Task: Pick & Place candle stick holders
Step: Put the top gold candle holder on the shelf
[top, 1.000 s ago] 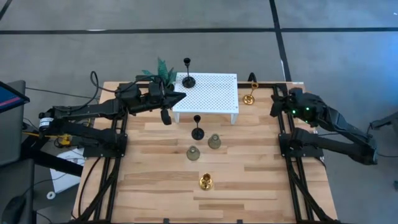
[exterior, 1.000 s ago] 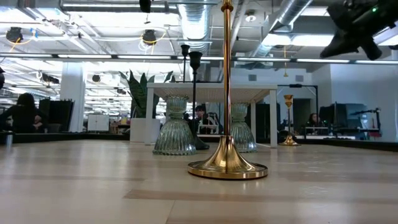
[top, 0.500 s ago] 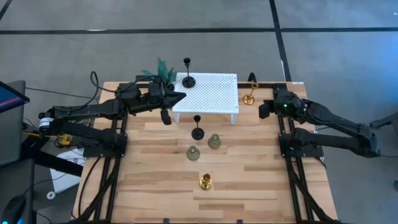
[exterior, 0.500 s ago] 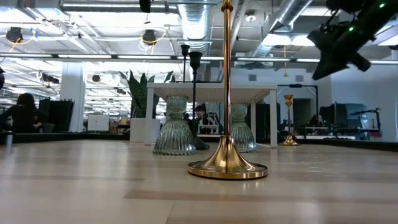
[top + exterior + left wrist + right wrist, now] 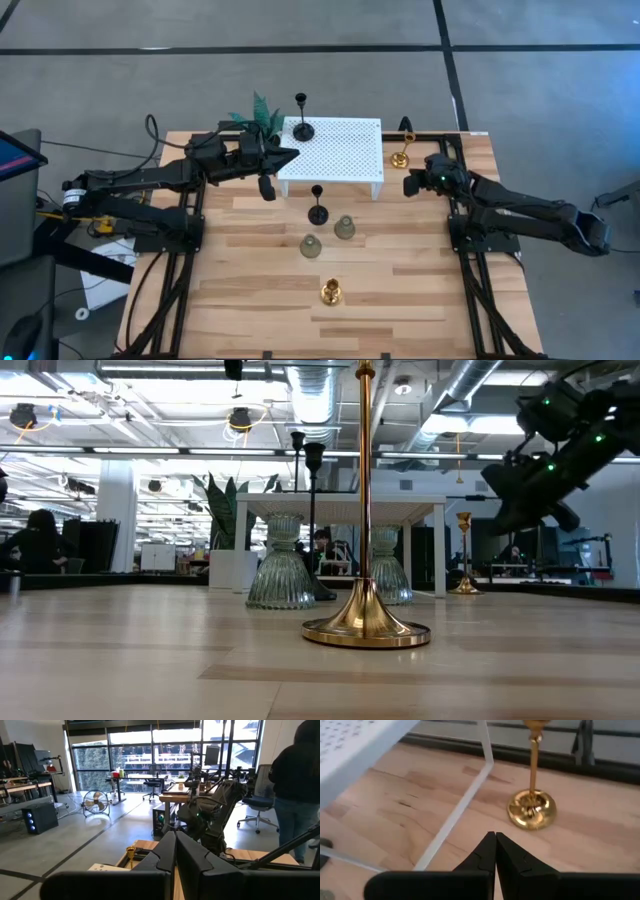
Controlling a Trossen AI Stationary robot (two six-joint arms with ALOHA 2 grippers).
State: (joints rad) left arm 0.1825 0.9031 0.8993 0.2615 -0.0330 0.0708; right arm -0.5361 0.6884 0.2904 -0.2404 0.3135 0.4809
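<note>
A white platform [image 5: 335, 148] stands at the top middle of the table [image 5: 400, 290], with a green plant [image 5: 258, 110] at its upper left corner. I count six holders: two black, one [image 5: 302, 118] on the platform and one [image 5: 317, 205] just below it; two grey-green [image 5: 327, 237] in the middle; two gold, one [image 5: 331, 291] lower down and one [image 5: 400, 153] right of the platform. The right gripper [image 5: 412, 186], fingers together, hangs near that gold one. The left gripper [image 5: 290, 155], fingers together, waits by the plant. A person [image 5: 297, 785] stands in the room.
</note>
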